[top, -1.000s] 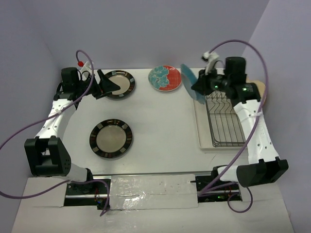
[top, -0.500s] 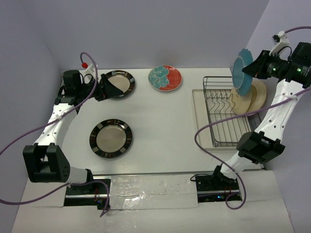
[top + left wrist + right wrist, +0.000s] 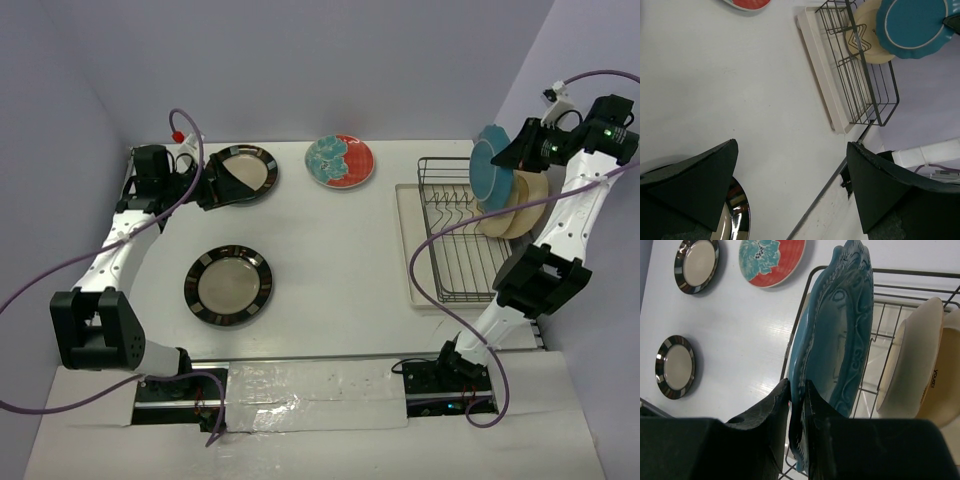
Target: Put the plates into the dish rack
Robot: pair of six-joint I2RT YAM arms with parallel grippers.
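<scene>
Beside the teal plate, two cream plates

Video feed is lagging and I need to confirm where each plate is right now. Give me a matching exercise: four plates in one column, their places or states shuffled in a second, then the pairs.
Things:
1. teal plate
2. red flowered plate
3. cream plates
4. nearer striped plate

Places or states:
a. lying flat at the far edge of the table, near its middle
b. standing on edge in the dish rack
c. clamped on edge in the right tool, above the rack
d. lying flat on the table's left half, closer to the arm bases

Pairs: 1-c, 2-a, 3-b, 4-d
</scene>
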